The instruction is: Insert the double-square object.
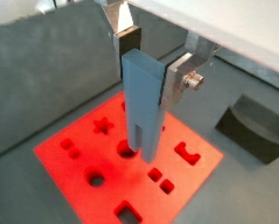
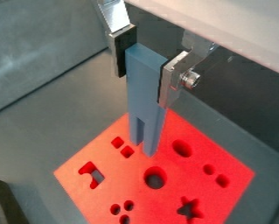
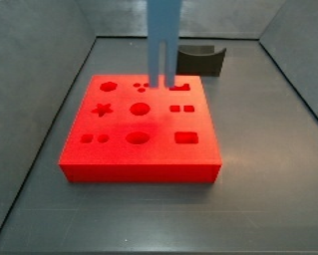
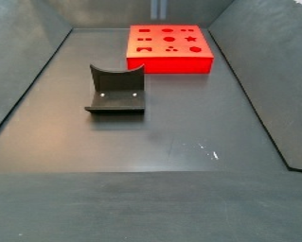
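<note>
The gripper (image 1: 149,59) clamps the double-square object (image 1: 142,105) above the red block (image 1: 94,157).

Shiny bare metal is seen on the claw (image 1: 144,54) plates, with matt dark pads, clamped on the double-square object (image 1: 142,101), which looks like smooth matt blue-grey plastic. Below the claw, the red block (image 3: 143,129) looks like smooth plastic with a slight sheen. The counter (image 4: 179,142) looks dull grey, faintly scuffed.

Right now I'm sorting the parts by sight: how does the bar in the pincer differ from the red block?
The double-square object is slim, tall and blue-grey; the red block is broad and flat. The bar hangs upright, clamped in the pincer above the block, which lies on the floor. The block has many shaped holes; the bar's faces look plain.
</note>
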Available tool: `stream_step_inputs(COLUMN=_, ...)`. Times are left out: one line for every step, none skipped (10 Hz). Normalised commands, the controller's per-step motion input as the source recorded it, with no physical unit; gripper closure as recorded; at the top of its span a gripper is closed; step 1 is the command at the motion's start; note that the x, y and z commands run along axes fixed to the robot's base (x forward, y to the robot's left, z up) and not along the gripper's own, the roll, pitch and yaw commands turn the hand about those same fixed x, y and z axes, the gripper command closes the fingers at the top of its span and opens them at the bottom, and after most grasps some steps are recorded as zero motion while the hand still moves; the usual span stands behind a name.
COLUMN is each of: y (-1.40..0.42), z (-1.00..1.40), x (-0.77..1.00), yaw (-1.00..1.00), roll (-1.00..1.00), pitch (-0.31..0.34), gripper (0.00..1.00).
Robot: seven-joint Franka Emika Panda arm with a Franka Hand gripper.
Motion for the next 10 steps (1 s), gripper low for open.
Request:
stream_step_inputs(y=0.16, z=-0.14, x=1.00, yaw=0.00, roll=0.15, pitch=0.083, gripper=1.00)
stream_step_inputs(y=0.17, z=0.08, x=1.00, yaw=0.00, roll=0.08, pitch=0.141, gripper=1.00)
stream_step_inputs(y=0.02, z=0.11, x=0.91, yaw=0.00, roll=0.04, pitch=0.217, gripper=1.00)
stream_step_inputs(y=0.00, z=0.01, x=0.40, yaw=0.13, roll=0.11, pitch=0.116, gripper=1.00)
stream_step_inputs(y=0.00, z=-0.01, x=0.01, yaw=0.00, roll=0.00, pitch=0.000, gripper=1.00)
stream_step_inputs(y=-0.09, z=-0.27, x=0.95, yaw=0.00, roll=0.05, pitch=0.161, gripper=1.00)
stream_step_inputs(y=-0.16, z=-0.33, x=0.94, yaw=0.00, roll=0.09, pitch=0.156, gripper=1.00)
stream_step_inputs(y=-0.12, z=-0.11, x=0.27, yaw=0.00, roll=0.04, pitch=0.021, gripper=1.00)
stream_step_inputs(y=0.00, z=-0.03, x=0.00, yaw=0.00, roll=0.00, pitch=0.000, gripper=1.00)
stream_step_inputs(y=0.08, z=-0.35, x=0.33, yaw=0.00, roll=0.11, pitch=0.000, gripper=1.00)
